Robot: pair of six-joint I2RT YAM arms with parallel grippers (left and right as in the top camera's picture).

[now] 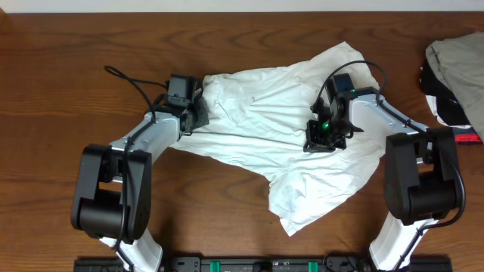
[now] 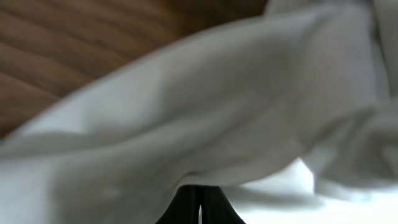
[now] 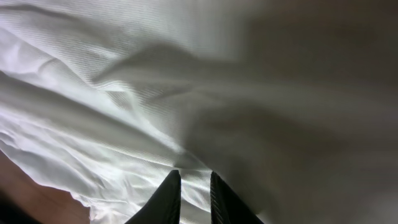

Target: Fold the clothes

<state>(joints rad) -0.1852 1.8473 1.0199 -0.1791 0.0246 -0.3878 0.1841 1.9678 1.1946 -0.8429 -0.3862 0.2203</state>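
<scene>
The white T-shirt (image 1: 257, 113) lies crumpled across the centre of the counter (image 1: 60, 45), with one corner trailing toward lower centre. It looks thin, limp and light, so expect sagging and take hold at hems or seams. The right gripper (image 1: 320, 138), partly open, is at a fold at centre right. The left gripper (image 1: 198, 113), pressed together, pinches the left edge. A garment heap (image 1: 457, 68) occupies the upper right.

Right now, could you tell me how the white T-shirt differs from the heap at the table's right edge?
The T-shirt shows only white; the heap mixes beige-grey, black and red. The T-shirt lies spread centrally; the heap is bunched, cut off by the frame. Left claw and right claw are at the T-shirt, not the heap. Both are wrinkled cloth.
</scene>
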